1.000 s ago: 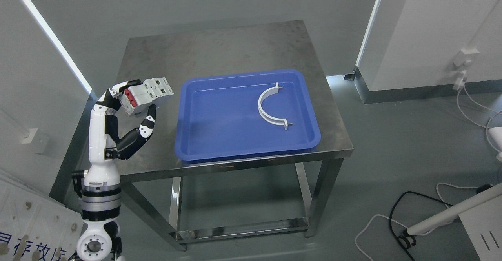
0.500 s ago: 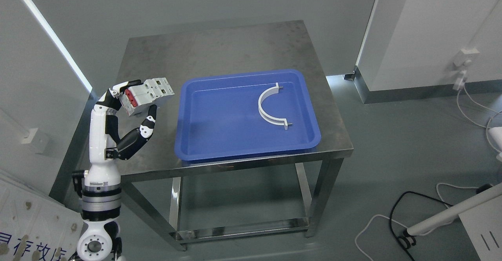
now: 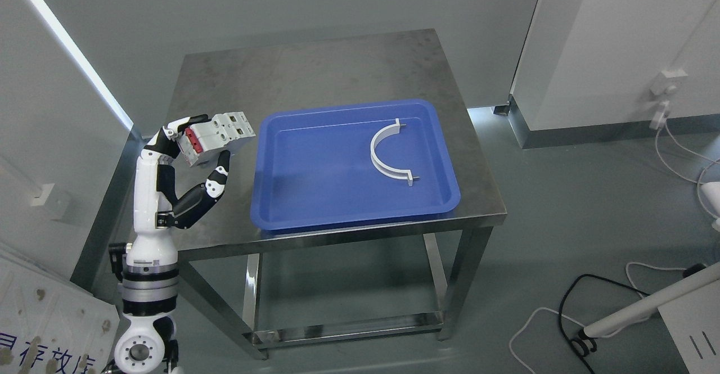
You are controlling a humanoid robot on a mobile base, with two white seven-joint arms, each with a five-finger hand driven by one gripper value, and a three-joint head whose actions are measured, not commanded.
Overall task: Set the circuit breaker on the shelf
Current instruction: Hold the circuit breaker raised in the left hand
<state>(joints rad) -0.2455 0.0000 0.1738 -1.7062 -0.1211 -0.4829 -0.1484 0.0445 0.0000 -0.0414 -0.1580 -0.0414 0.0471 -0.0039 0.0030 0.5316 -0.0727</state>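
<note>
**A:** Where is the circuit breaker, and who has it?

**B:** The left hand [image 3: 188,160] grips the circuit breaker [image 3: 216,136], a white block with a red face. Fingers wrap over its top and the thumb presses from beneath. It is held in the air, tilted, above the left edge of the steel table [image 3: 315,64], just beside the blue tray [image 3: 270,216] but not over it.

**A:** How far along is the job?

**B:** By my reading, the pickup is done and the placing is all to come. The breaker is clear of both tray and table. No shelf appears anywhere in the head view, so the carry and set-down remain.

**A:** What else is on the table?

**B:** Only a white curved bracket [image 3: 388,154], lying in the right part of the tray.

**A:** Anything you cannot make out?

**B:** The right arm is out of view. How firmly the fingers [image 3: 185,122] seat on the breaker's far side is hidden by the block itself. A white panel [image 3: 50,318] at the lower left is cut off by the frame; its print is partial and unreadable.
</note>
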